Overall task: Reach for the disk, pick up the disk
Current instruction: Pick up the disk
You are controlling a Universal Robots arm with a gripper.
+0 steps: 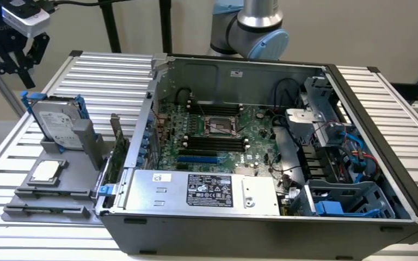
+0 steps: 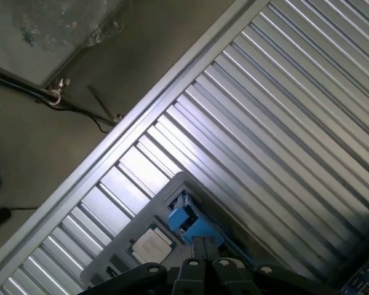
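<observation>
The gripper (image 1: pixel 9 51), clenched, hangs above the disk (image 1: pixel 58 126), which stands upright in the grey tray (image 1: pixel 31 209) left of the computer case (image 1: pixel 267 217).

Even, soft indoor light; glare on slats (image 2: pixel 172 147)

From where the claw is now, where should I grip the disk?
Grip the disk by its top edge, coming straight down. It stands upright on edge in the grey holder, blue bracket rims exposed at the top, lower part seated in the slot. The claw hangs above it.
</observation>
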